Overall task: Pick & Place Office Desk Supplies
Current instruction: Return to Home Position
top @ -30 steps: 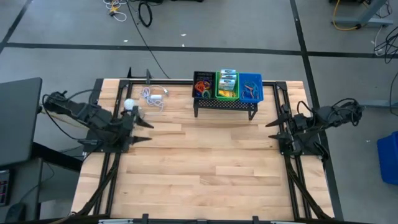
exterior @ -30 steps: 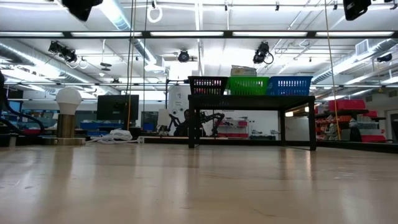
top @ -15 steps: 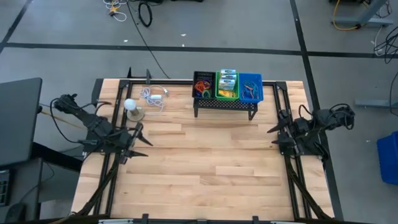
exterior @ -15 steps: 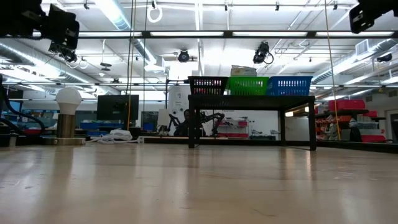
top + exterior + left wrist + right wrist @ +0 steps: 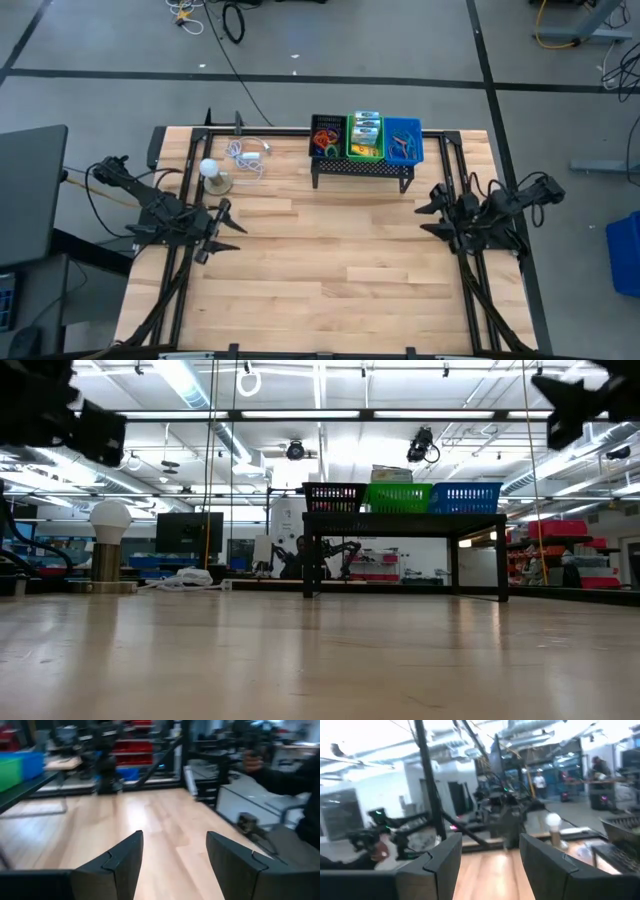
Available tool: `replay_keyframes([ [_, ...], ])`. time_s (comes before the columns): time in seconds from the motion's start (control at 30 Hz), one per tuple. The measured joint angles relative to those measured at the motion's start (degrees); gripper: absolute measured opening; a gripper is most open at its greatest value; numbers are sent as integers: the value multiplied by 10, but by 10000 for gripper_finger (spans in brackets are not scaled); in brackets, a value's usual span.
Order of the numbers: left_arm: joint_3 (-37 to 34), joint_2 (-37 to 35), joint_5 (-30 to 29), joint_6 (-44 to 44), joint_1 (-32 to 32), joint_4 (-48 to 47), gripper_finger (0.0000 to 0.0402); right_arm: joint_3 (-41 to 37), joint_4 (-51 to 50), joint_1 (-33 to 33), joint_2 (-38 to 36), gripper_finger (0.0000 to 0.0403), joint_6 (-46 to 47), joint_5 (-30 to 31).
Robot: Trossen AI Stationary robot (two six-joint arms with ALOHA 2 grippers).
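Three baskets stand side by side on a black rack (image 5: 362, 172) at the table's far middle. The black basket (image 5: 325, 135) holds coloured loops. Yellow crayon boxes (image 5: 365, 130) lie in the green basket (image 5: 365, 150). A few thin loops show in the blue basket (image 5: 403, 140). My left gripper (image 5: 222, 226) hangs open over the table's left part, clear of everything, also open in its wrist view (image 5: 172, 851). My right gripper (image 5: 430, 210) is open over the table's right part, near the rack's right end, and open in its wrist view (image 5: 490, 852).
A white ball (image 5: 208, 168) on a stand and a white coiled cable (image 5: 248, 155) sit at the far left. Bare wood table (image 5: 330, 270) stretches between the arms and toward the near edge. A person's hand (image 5: 252, 764) shows beyond the table's edge.
My left gripper has drawn away from the white ball toward the near edge and come lower. My right gripper has moved toward the table's left, over the wood, and also dropped lower. Neither has taken hold of anything.
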Motion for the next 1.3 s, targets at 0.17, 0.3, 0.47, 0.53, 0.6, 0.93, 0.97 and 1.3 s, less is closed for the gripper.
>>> replay_keyframes([
  [0.17,-14,5,-6,-49,0,-19,226,-31,-3,0,1,208,-15,7],
  [0.3,-14,6,87,-54,0,-5,226,-45,-4,0,1,208,21,4],
  [0.47,-14,6,196,-56,0,45,227,-51,-34,0,1,208,23,-23],
  [0.53,-14,6,200,-66,0,42,227,-51,-34,0,1,208,18,-30],
  [0.6,-14,8,176,-35,0,26,227,-51,-31,0,0,208,6,-34],
  [0.93,-13,26,137,87,-7,53,225,-51,-55,-34,1,208,-20,42],
  [0.97,-13,27,156,108,-7,59,225,-51,-55,-41,1,208,-20,44],
  [1.3,-13,27,150,57,-7,77,224,-51,-59,-103,1,208,-20,17],
])
